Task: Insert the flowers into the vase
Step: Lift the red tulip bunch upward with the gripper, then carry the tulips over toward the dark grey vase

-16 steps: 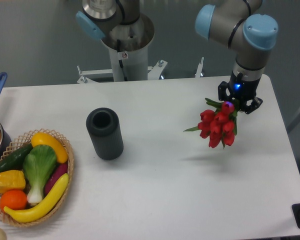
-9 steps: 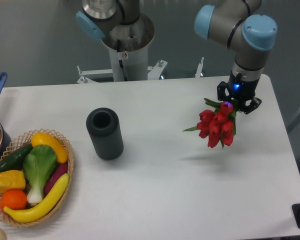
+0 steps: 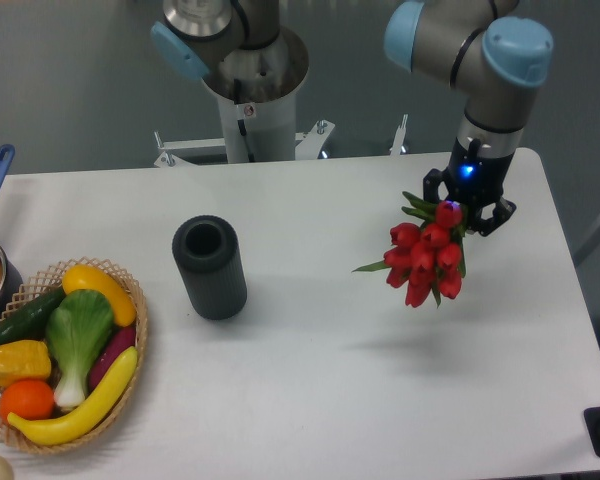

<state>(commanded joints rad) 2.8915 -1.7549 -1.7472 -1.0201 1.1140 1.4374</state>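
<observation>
You see the gripper (image 3: 467,203) has carried the flowers (image 3: 421,258) a little toward the vase (image 3: 209,267) and higher off the surface (image 3: 320,380) than half a second ago, their shadow now farther below. It stays clamped on the stems; red buds hang downward, green leaves splayed. The vase stands upright, well apart from the bunch, mouth open.
</observation>
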